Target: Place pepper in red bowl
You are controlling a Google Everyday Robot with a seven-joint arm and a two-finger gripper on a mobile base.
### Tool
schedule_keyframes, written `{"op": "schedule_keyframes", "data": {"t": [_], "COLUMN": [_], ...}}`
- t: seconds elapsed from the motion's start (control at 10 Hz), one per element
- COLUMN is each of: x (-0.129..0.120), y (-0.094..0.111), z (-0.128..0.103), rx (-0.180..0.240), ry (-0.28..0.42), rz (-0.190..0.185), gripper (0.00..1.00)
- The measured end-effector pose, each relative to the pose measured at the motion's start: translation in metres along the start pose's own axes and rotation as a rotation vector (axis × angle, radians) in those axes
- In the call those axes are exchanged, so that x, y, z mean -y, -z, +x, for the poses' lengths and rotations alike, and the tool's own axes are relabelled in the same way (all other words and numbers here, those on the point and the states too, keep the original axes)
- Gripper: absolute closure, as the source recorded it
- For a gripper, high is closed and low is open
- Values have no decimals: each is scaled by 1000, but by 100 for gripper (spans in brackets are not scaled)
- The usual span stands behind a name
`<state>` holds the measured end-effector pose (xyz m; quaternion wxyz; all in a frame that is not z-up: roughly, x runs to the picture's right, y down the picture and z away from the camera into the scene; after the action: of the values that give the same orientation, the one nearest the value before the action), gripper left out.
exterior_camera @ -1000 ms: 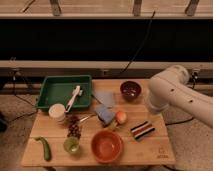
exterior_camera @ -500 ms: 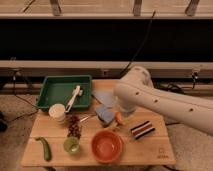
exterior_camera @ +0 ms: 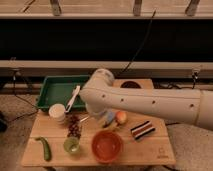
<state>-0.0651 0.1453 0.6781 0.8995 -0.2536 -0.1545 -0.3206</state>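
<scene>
Dark green, slim and slightly curved, the finger-shaped pepper [exterior_camera: 44, 148] lies flat on the pale wooden table [exterior_camera: 150, 152], well left of the large glossy orange-red bowl [exterior_camera: 107, 146] as the camera sees it; nothing touches it. A small round green cup [exterior_camera: 71, 145] stands between pepper and bowl, just beside the bowl's left rim. Behind the bowl and leftward are a cluster of dark grapes [exterior_camera: 75, 129], then a short white tub [exterior_camera: 58, 112]. Further back sits a green plastic tray [exterior_camera: 52, 92], with a white utensil [exterior_camera: 73, 98] over its edge. Right of the bowl is a dark-and-light striped block [exterior_camera: 142, 129]; just behind it, a round peach-coloured fruit [exterior_camera: 121, 117]; far behind, a small dark maroon bowl [exterior_camera: 131, 84]. The thick white robot arm [exterior_camera: 150, 102] spans the scene behind the bowl. The gripper is not made out, lost under the arm's bend behind the bowl and well apart from the pepper; released or clenched, cannot tell. Pepper unheld, nothing seen in the bowl: the pick is yet to come. Risks, as judged: the flat, slim pepper could roll from a glancing pinch toward the table edge; a low carry could tip the green cup; the arm's bulk could sweep grapes or tub on the reach across.
</scene>
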Motion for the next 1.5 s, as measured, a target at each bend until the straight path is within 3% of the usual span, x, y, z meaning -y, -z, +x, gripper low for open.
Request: {"op": "schedule_keyframes", "data": {"t": [0.2, 0.4, 0.5, 0.8, 1.0, 1.2, 1.5], "x": [20, 37, 48, 58, 53, 50, 50], "y": [-7, -15, -21, -30, -33, -33, -33], "z": [-28, -52, -64, -81, -94, -97, -99], "rx": [62, 168, 240, 365, 440, 466, 468], "ry": [122, 237, 298, 385, 418, 410, 414], "rz": [19, 31, 35, 49, 108, 148, 148], "gripper": [35, 35, 35, 35, 35, 35, 35]}}
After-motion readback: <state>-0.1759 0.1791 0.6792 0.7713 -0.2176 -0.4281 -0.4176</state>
